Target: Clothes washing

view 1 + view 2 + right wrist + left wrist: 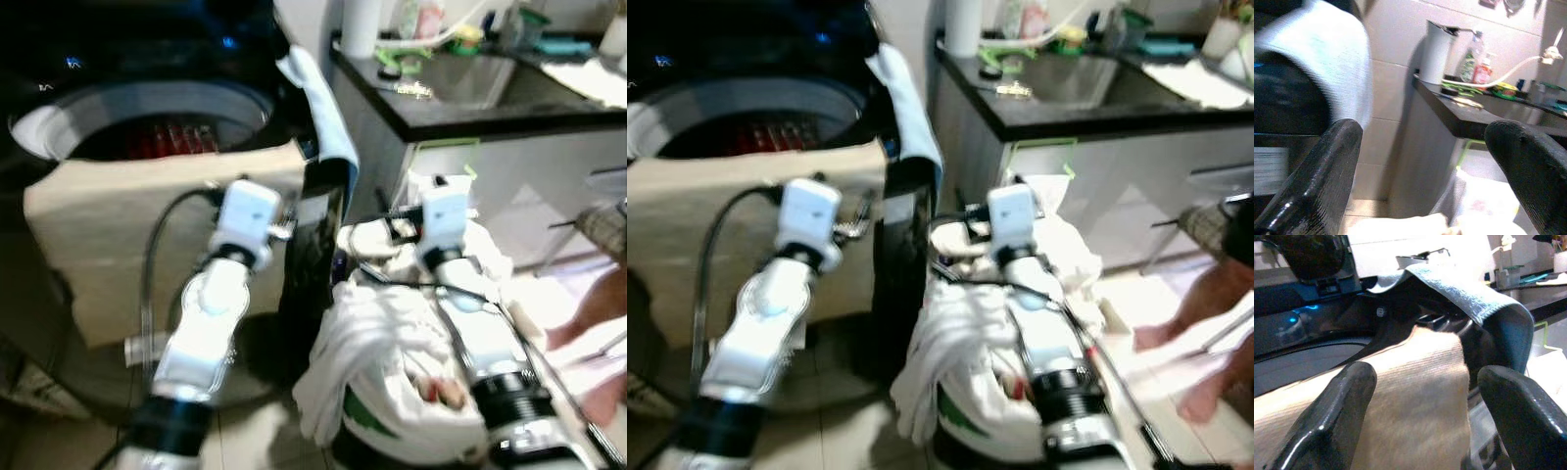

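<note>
Left gripper, fingers wide, faces the beige cardboard standing against the washer's front, right gripper, also wide, above the laundry bag; a shallow pinch could drop the cloth outside the drum

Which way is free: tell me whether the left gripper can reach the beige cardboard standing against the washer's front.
Probably yes: the left gripper is open, and the beige cardboard lies between its fingers with nothing intervening.
</note>
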`<state>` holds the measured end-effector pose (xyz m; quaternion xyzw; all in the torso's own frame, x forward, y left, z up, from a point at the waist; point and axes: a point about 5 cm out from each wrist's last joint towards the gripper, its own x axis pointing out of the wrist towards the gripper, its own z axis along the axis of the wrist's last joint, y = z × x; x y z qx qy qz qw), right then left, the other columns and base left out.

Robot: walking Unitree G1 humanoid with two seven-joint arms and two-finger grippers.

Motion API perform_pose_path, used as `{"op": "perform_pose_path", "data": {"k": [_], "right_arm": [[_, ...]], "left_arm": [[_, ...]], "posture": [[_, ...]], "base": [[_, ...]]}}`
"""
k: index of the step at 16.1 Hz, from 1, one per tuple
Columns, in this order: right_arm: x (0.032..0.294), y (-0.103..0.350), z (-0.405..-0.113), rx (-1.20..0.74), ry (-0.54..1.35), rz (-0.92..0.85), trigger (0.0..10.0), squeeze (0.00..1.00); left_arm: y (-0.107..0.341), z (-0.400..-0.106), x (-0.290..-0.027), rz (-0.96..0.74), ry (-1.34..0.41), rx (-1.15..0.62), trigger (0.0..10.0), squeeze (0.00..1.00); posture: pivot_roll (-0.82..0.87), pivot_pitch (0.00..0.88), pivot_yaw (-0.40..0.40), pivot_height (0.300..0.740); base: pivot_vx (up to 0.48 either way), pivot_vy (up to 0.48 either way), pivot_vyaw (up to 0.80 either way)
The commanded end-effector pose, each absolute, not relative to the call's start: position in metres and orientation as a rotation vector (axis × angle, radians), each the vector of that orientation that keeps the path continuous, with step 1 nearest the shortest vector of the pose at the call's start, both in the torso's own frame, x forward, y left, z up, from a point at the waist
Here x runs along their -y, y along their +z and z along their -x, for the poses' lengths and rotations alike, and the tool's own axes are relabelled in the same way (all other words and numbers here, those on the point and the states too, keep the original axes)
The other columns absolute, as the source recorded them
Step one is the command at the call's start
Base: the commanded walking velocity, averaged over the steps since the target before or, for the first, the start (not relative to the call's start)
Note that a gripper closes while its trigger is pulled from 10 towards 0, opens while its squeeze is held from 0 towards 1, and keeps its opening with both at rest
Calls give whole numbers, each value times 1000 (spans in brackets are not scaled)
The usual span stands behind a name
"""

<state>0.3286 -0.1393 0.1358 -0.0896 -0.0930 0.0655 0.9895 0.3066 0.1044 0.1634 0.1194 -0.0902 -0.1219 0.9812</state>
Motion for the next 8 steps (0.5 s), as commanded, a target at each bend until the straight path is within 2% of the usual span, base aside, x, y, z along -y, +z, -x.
{"op": "perform_pose_path", "data": {"k": [1,7,8], "right_arm": [[133,139,-330,198,147,181,10000,0],[131,139,-330,202,164,190,10000,0],[128,140,-331,205,174,187,10000,0]], "left_arm": [[164,-309,-114,-259,-209,177,10000,0],[162,-311,-119,-247,-163,159,10000,0],[161,-311,-119,-246,-163,158,10000,0]], "posture": [[114,0,-47,736],[115,0,-51,736],[113,0,-50,736]], "base": [[416,0,0],[0,0,0],[0,0,-763]]}}
